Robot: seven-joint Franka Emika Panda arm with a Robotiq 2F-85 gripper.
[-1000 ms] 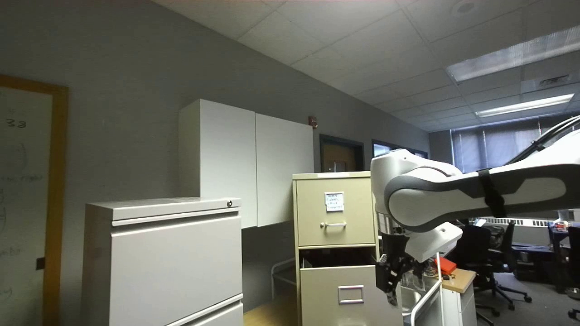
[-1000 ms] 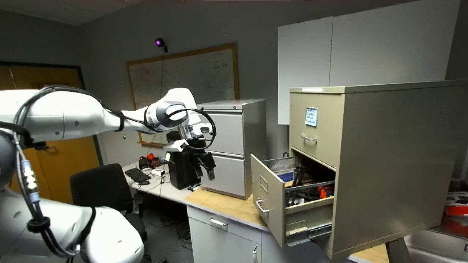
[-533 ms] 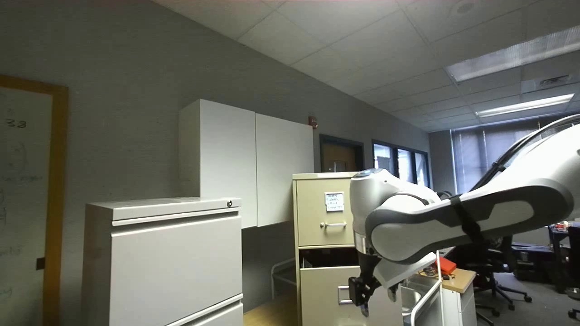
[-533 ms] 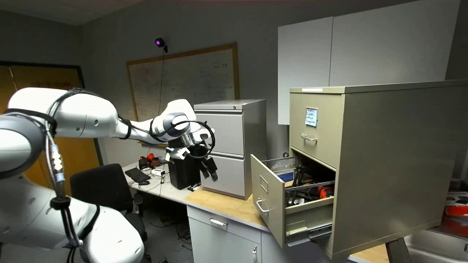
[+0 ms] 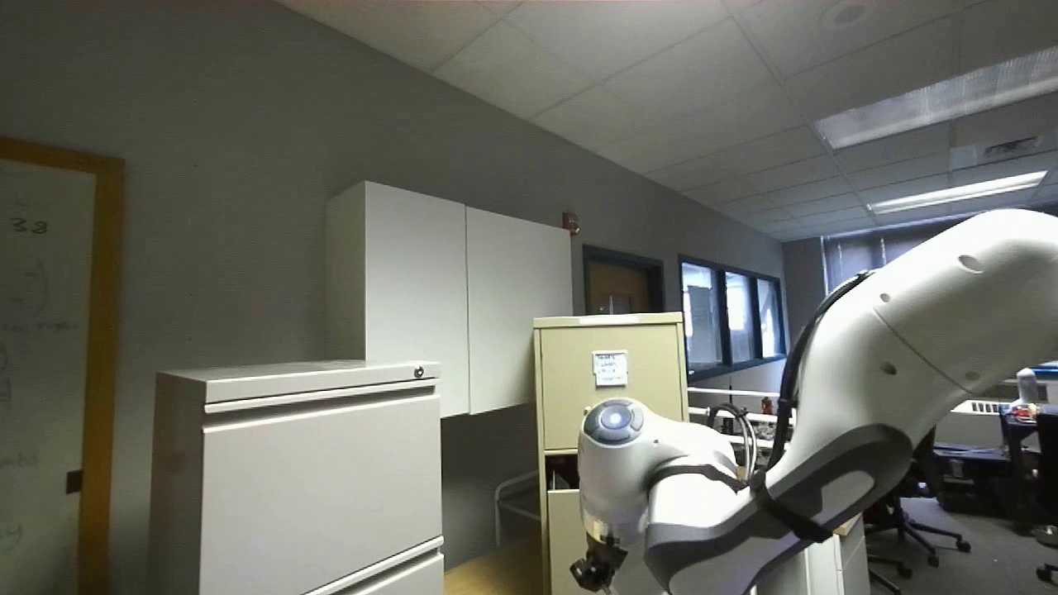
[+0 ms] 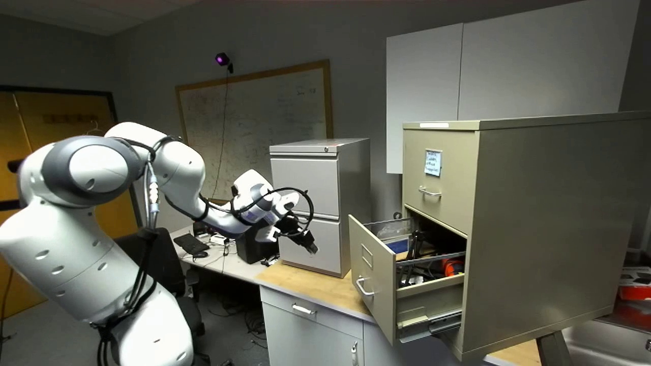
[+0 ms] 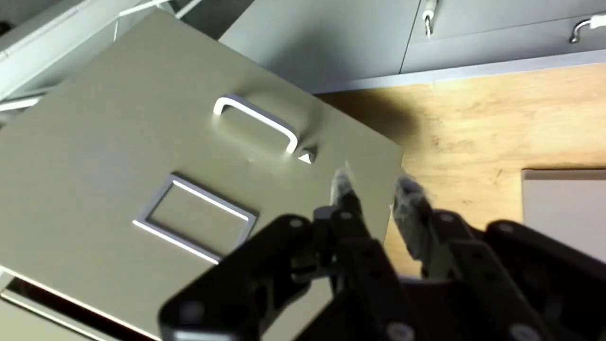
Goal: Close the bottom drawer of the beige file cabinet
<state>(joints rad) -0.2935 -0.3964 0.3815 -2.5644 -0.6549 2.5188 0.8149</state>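
Beige metal, stiff and likely weighty but smooth-running, so push the drawer (image 6: 378, 274) squarely beside its handle (image 7: 259, 115), with end effector (image 7: 375, 185) parted partway and gripping nothing.

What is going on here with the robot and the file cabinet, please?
A robot arm is here to close the bottom drawer of the beige file cabinet. That drawer stands pulled out, while the upper drawer is shut. The gripper, slightly open and holding nothing, hangs in front of the bottom drawer and does not appear to touch it.
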